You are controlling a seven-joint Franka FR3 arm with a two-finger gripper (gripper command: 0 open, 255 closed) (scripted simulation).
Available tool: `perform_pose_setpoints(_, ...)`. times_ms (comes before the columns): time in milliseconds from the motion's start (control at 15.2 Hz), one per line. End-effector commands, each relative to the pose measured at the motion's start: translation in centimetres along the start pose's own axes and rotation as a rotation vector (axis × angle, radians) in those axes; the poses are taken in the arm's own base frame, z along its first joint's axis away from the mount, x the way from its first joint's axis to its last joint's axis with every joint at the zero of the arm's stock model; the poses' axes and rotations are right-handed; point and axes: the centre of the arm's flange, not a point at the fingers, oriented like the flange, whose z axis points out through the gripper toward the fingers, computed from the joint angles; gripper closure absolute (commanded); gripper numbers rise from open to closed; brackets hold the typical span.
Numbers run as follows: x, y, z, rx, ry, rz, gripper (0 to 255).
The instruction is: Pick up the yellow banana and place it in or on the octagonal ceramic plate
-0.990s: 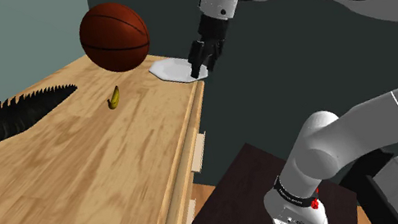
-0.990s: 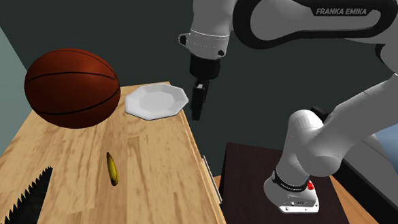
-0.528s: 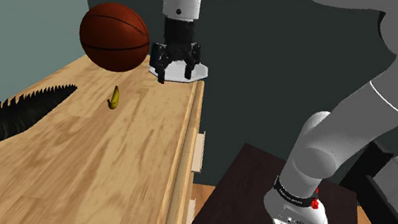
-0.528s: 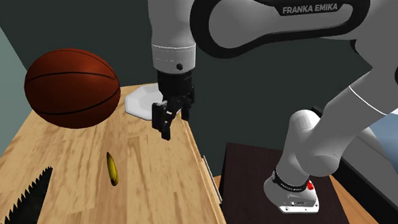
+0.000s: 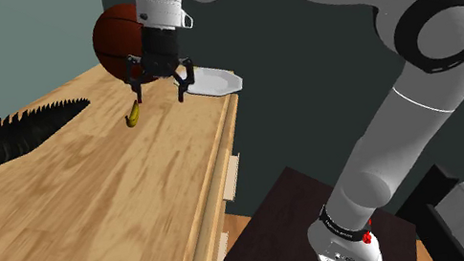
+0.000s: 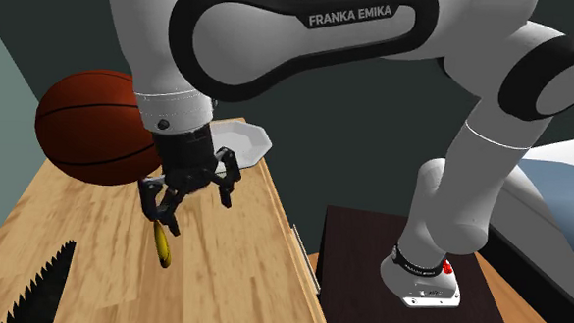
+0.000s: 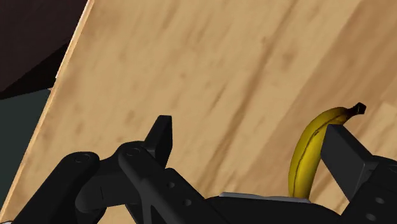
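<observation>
A small yellow banana [image 5: 132, 115] [image 6: 162, 247] lies on the wooden tabletop [image 5: 88, 207] in front of a big brown basketball [image 5: 116, 39] [image 6: 90, 129]. My black gripper [image 5: 159, 89] [image 6: 196, 204] hangs open just above the wood beside the banana, touching nothing. In the wrist view the banana [image 7: 310, 153] runs along the inner side of one finger [image 7: 340, 145], while the gripper [image 7: 249, 135] spans mostly bare wood. The white octagonal plate [image 5: 220, 81] [image 6: 253, 142] sits at the table's corner behind the hand, partly hidden by it.
A long black spiky object [image 5: 8, 138] [image 6: 37, 286] lies along the shoulder view's left of the table. The tabletop's edge with drawer fronts [image 5: 228, 178] drops off beside the dark stand [image 5: 272, 234]. The basketball looms close to the wrist.
The arm has swung from beyond the plate at the table's edge across to above the banana and come lower. The fingers have opened wide; banana, ball and plate have not moved.
</observation>
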Motion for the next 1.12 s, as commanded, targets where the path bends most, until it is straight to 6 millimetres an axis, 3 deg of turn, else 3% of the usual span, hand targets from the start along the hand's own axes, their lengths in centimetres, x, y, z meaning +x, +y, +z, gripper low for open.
perform_pose_setpoints(0, 1.6, -2.4, 0.8, 0.005, -0.029, 0.092, 0)
perform_pose_setpoints(264, 4.5, -6.1, 1.9, 0.013, -0.078, 0.242, 0)
perform_pose_setpoints(726, 4.3, -6.2, 5.6, 0.013, -0.078, 0.242, 0)
perform_pose_setpoints(1056, 4.2, -6.2, 5.9, 0.013, -0.078, 0.242, 0)
